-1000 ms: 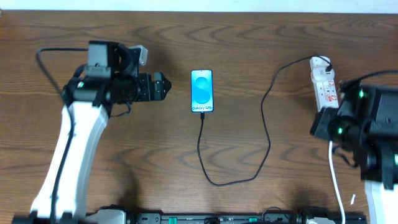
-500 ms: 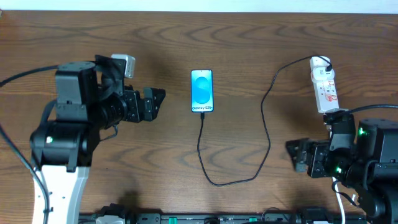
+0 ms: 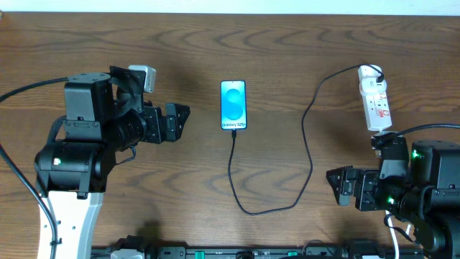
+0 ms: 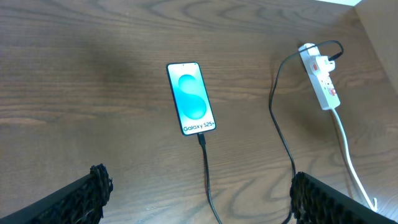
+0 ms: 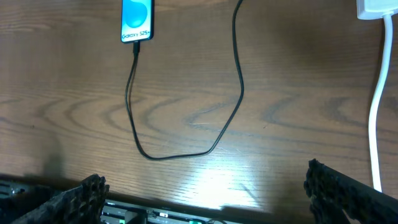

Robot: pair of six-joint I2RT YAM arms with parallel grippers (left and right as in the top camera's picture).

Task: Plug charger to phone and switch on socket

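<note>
pulling back is what both arms have done in the last second: the right gripper [image 3: 336, 188], which was over the near end of the socket [image 3: 374, 99], now hangs toward the near right corner of the bench [image 3: 287, 43]. the left gripper [image 3: 180, 122] has slid away from the phone [image 3: 233, 105] toward the left edge, with hardly any drift in the last half second. each wrist view shows its own fingers spread wide at the bottom corners of the picture, with nothing between them. the phone lies flat, screen up and lit, about midway along the far edge and a little in from it. the charger [image 3: 309, 144] starts at its connector [image 3: 233, 134], which sits at the phone's near end and looks seated. it loops toward the near edge, then climbs to a black plug [image 3: 379, 72] at the far end of the socket, near the far right corner. the socket's white lead [image 5: 376, 124] trails toward the near edge. i judge both steps likely done and the arms retiring, though the red switch is too small to read as on or off. the only legible writing is "galaxy s25" on the phone's screen; the socket's marks cannot be read.
</note>
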